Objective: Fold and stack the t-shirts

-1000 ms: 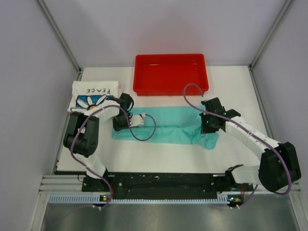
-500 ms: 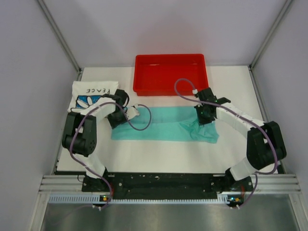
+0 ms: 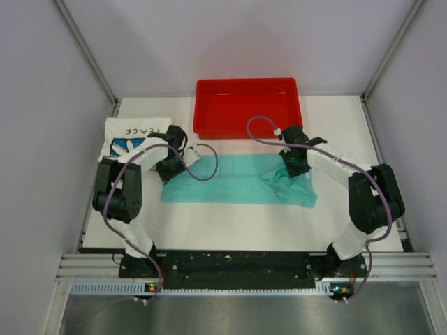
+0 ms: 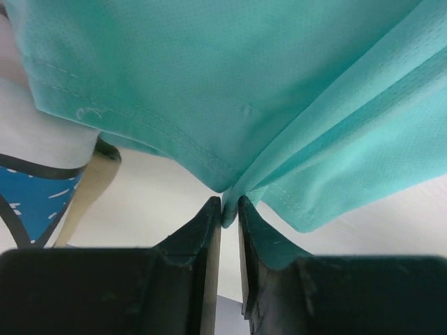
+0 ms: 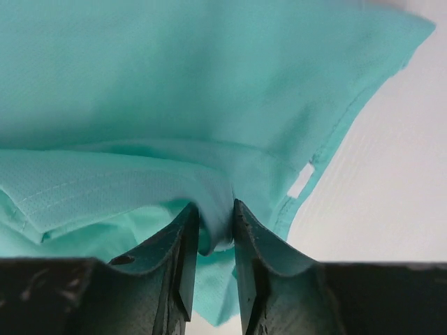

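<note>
The teal t-shirt (image 3: pixel 237 180) lies as a long folded strip across the middle of the table. My left gripper (image 3: pixel 187 162) is at its left end. In the left wrist view that gripper (image 4: pixel 230 209) pinches a hem fold of the teal t-shirt (image 4: pixel 209 84) between nearly closed jaws. My right gripper (image 3: pixel 293 167) is at the far right end, where the cloth is bunched. In the right wrist view that gripper (image 5: pixel 215 216) holds a thick fold of the teal t-shirt (image 5: pixel 174 91). The white daisy-print t-shirt (image 3: pixel 129 136) lies folded at the far left, and its blue print (image 4: pixel 35 199) shows beside the left jaws.
A red tray (image 3: pixel 248 84) stands at the back, just beyond the teal strip. Frame posts rise at the back corners. The right arm's cable loops close to the tray's front wall.
Both grippers have moved away from me, carrying the cloth of the teal shirt slightly towards its far edge. The strip now lies flatter. The jaws have eased apart slightly.
</note>
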